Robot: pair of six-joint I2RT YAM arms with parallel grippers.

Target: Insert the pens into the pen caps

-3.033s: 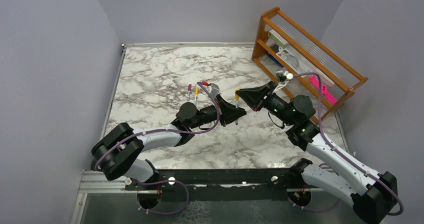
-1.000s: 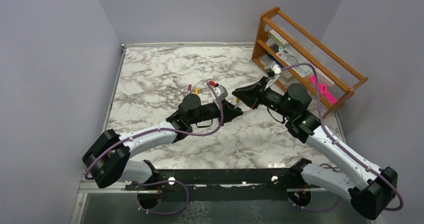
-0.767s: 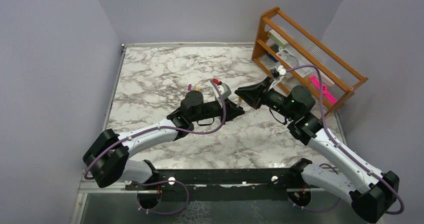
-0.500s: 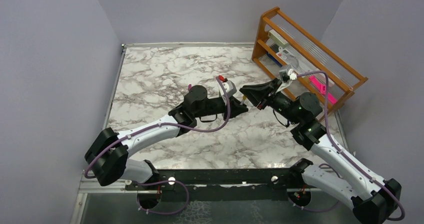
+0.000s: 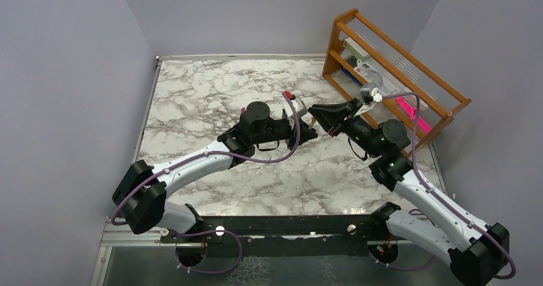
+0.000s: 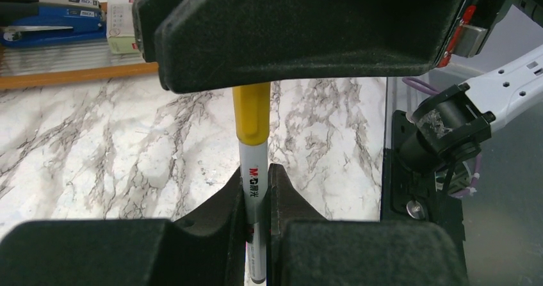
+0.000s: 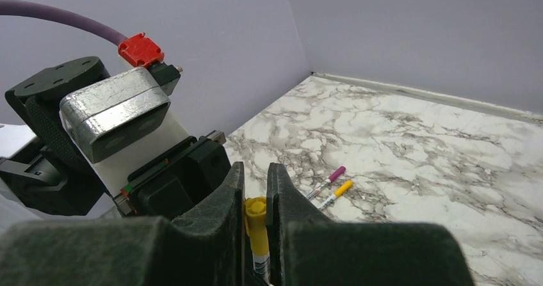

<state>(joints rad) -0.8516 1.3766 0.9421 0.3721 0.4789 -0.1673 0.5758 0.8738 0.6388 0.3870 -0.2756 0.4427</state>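
Note:
A thin silver-grey pen (image 6: 253,190) stands between the fingers of my left gripper (image 6: 256,171), which is shut on its barrel. A yellow cap (image 6: 251,114) sits on the pen's far end and runs in under my right gripper's black body. In the right wrist view that yellow cap (image 7: 256,214) is pinched between the fingers of my right gripper (image 7: 256,168), with the pen's barrel below it. From above, the left gripper (image 5: 306,132) and the right gripper (image 5: 322,117) meet tip to tip over the table. Two more pens lie side by side on the marble, one with a magenta cap (image 7: 329,177) and one with a yellow cap (image 7: 337,191).
A wooden rack (image 5: 397,75) stands at the back right, close behind the right gripper, with a flat pink object (image 5: 413,116) and boxes on it. The marble table (image 5: 192,94) ends at a metal rail on the near side. Grey walls enclose the table.
Both grippers, still joined on the same pen and cap, have shifted slightly toward the back of the table. The left arm has stretched out further.

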